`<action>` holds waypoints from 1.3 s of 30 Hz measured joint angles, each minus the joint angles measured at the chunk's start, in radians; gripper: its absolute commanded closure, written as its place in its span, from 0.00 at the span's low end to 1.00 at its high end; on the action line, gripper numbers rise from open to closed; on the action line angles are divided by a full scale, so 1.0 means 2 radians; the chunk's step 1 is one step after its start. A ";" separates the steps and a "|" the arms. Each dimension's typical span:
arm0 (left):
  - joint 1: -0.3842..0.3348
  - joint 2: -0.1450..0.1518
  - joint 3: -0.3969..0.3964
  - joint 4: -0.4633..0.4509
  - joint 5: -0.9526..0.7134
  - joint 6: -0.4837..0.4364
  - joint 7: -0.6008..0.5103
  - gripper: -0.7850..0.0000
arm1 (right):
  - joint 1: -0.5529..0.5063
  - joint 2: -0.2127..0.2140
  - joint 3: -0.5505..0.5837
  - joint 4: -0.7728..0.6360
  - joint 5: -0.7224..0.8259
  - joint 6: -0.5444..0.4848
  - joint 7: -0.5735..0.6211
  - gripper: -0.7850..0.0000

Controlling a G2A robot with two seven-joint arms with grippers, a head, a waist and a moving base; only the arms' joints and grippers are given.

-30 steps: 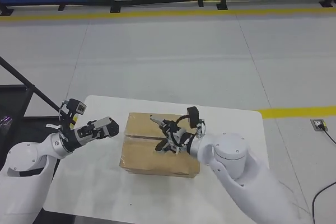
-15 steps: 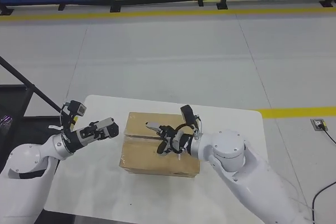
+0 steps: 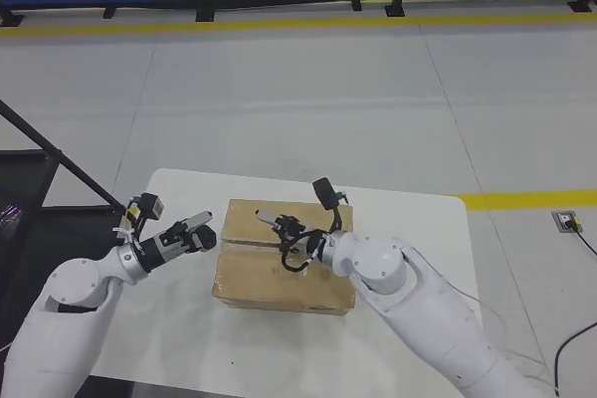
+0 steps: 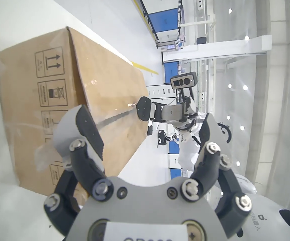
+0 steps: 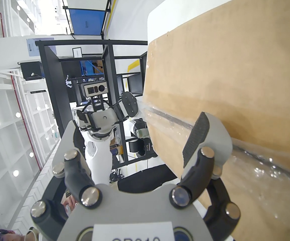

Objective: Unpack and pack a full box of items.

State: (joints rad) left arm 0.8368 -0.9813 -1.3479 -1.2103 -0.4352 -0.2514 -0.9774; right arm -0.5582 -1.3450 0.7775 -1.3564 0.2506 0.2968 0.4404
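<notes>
Box [image 3: 269, 279]: one, cardboard, taped shut, mid table [image 3: 179, 328]. Grippers: two, both spread wide, holding nothing. Left gripper [image 3: 200, 230] just off box's end edge, right gripper [image 3: 277, 239] over its top. Tabletop margin on every side.

One box [image 3: 249, 277] stands on one counter [image 3: 418, 229]. Its top has two flaps [image 3: 241, 219], joined by one strip of clear tape [image 5: 260, 158]. There are two grippers: one left gripper [image 3: 205, 229] at the box's left end and one right gripper [image 3: 274, 242] over its top. One socket [image 3: 566, 221] sits on the floor.
</notes>
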 measured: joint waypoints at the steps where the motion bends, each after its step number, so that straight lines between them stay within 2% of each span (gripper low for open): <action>1: -0.002 -0.001 0.002 0.006 -0.004 -0.001 -0.001 0.00 | 0.001 -0.002 -0.002 0.004 -0.001 -0.006 0.003 0.00; 8: -0.018 -0.007 0.018 0.045 -0.022 -0.005 -0.009 0.00 | 0.022 -0.013 -0.019 0.039 -0.014 -0.027 0.035 0.00; 16: -0.031 -0.012 0.029 0.067 -0.035 -0.012 -0.018 0.00 | 0.036 -0.019 -0.021 0.044 -0.038 0.022 0.051 0.00; 39: -0.040 -0.017 0.037 0.081 -0.041 -0.015 -0.027 0.00 | -0.084 0.030 0.097 -0.115 -0.156 0.132 0.080 0.00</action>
State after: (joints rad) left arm 0.7570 -1.0148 -1.2741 -1.0492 -0.5169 -0.2815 -1.0308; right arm -0.7267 -1.2854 0.9715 -1.5867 -0.0623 0.5599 0.6007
